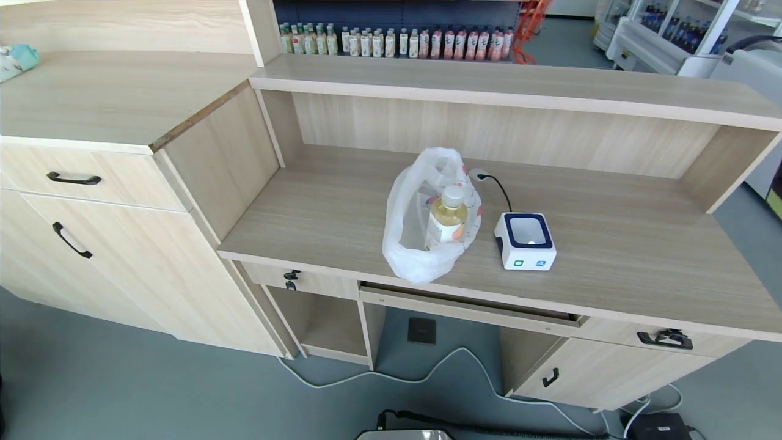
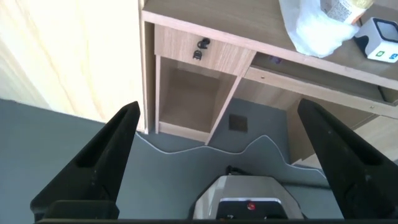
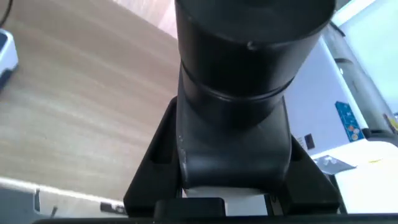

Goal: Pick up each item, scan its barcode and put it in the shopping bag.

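Where the bottle (image 1: 448, 219) stands: inside the white shopping bag (image 1: 400, 244), about midway along the bench (image 1: 641, 244).
Bottle axis: long axis vertical — white cap on top, amber drink below it.
Shopping bag: thin plastic slumped around the bottle, mouth open upward, its near side close to the bench's near edge.
Scanner (image 1: 525, 240): just right of the bag, window facing up; a black cable (image 1: 500, 189) runs from its far side to a hole in the bench.
Left pincer (image 2: 219, 109): spread wide, holding nothing, high over the grey floor on the near side of the bench.
Right pincer (image 3: 227, 199): partly closed, holding a dark round object.
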Motion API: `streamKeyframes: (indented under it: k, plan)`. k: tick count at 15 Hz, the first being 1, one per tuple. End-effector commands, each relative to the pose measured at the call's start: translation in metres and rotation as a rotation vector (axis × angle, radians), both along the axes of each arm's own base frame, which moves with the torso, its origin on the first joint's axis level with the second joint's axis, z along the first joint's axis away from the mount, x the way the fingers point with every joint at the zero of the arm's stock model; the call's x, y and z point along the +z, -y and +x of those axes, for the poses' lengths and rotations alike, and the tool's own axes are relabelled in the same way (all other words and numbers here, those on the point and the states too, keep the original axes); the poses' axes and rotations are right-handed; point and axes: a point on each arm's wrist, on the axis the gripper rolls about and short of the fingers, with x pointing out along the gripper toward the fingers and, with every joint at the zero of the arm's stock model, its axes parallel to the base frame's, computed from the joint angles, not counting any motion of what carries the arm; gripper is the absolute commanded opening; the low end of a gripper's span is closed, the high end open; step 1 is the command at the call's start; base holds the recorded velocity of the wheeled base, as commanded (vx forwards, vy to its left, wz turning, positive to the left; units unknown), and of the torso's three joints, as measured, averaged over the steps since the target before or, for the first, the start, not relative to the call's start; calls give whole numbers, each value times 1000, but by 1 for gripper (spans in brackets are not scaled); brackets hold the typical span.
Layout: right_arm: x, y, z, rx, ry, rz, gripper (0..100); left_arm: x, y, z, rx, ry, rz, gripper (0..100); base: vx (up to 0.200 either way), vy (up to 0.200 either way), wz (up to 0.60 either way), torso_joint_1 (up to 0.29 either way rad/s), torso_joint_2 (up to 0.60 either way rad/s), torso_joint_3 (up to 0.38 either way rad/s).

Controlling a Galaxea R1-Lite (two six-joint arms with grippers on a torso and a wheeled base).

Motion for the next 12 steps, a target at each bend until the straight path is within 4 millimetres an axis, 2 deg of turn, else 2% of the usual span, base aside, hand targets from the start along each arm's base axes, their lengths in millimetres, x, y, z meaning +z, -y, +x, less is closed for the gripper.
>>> streamKeyframes:
  k: [1,3,4,6,9,12]
  plan:
    - [15,-18,49,31,35,97,0,0,0,0,0,0,0,100,0,0,600,7,2,-2]
    - [18,-34,77,117,15,232,0,0,0,0,0,0,0,100,0,0,600,2,-5,7]
    - [11,-40,91,242,-17,362,0,0,0,0,0,0,0,100,0,0,0,0,0,0]
    - [-3,-49,102,328,-60,552,0,0,0,0,0,0,0,100,0,0,0,0,0,0]
    - [-37,-53,114,311,-162,759,0,0,0,0,0,0,0,100,0,0,0,0,0,0]
    - [-54,-57,133,307,-192,953,0,0,0,0,0,0,0,100,0,0,0,0,0,0]
